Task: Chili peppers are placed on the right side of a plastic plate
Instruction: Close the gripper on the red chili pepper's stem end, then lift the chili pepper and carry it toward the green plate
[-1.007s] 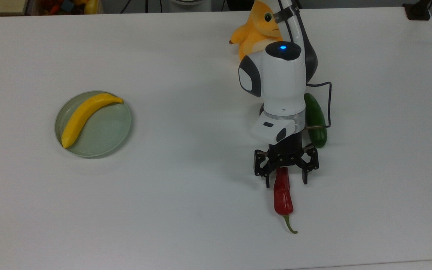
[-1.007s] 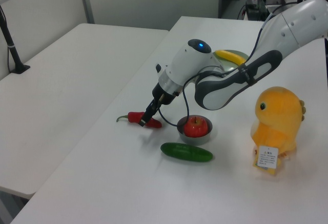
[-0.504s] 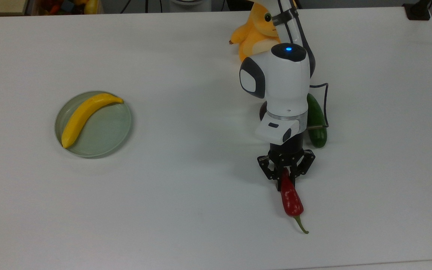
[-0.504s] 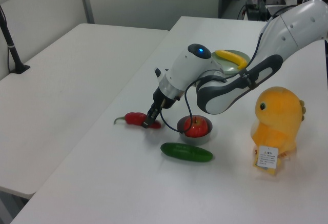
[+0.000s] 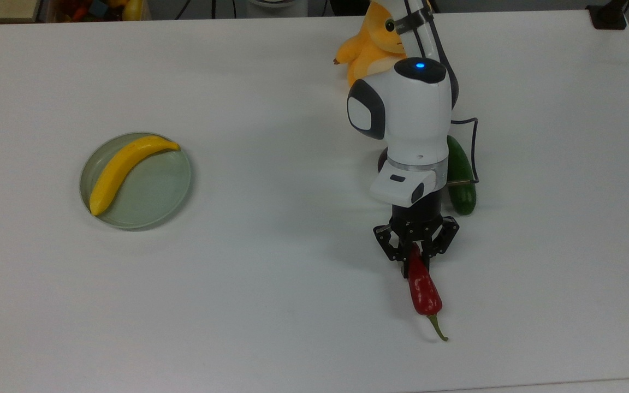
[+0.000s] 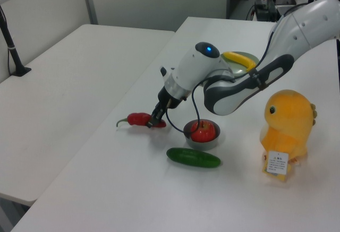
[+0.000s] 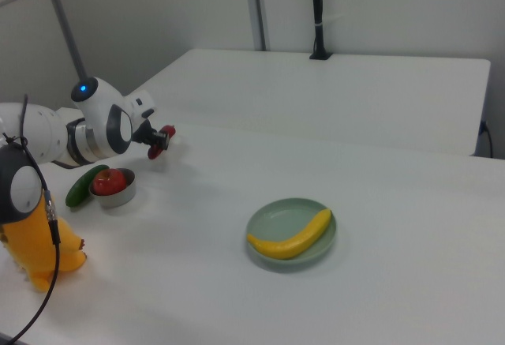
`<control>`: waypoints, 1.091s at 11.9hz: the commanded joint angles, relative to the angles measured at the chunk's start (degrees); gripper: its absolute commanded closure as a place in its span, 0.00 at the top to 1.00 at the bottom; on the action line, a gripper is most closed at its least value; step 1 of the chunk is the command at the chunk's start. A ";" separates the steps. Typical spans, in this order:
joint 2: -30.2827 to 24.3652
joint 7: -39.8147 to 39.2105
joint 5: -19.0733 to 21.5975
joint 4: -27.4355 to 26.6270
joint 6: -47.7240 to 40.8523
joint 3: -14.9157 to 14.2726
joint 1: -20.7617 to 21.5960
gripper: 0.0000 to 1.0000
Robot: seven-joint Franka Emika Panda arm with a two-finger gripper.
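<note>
In the top view the arm hides the grey bowl holding a red apple. The plastic plate carries a banana. The hand is clenched on the chili pepper, which extends toward 6 o'clock, well apart from the plate.

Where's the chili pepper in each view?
Top view: chili pepper lower right of centre, gripper shut on its blunt end.
Left view: chili pepper left of centre.
Right view: chili pepper upper left.
Shared landmark: the banana on the plastic plate.
</note>
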 commanded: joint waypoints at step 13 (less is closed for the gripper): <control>-29.88 2.13 7.07 -12.19 -20.45 -0.18 -15.66 0.00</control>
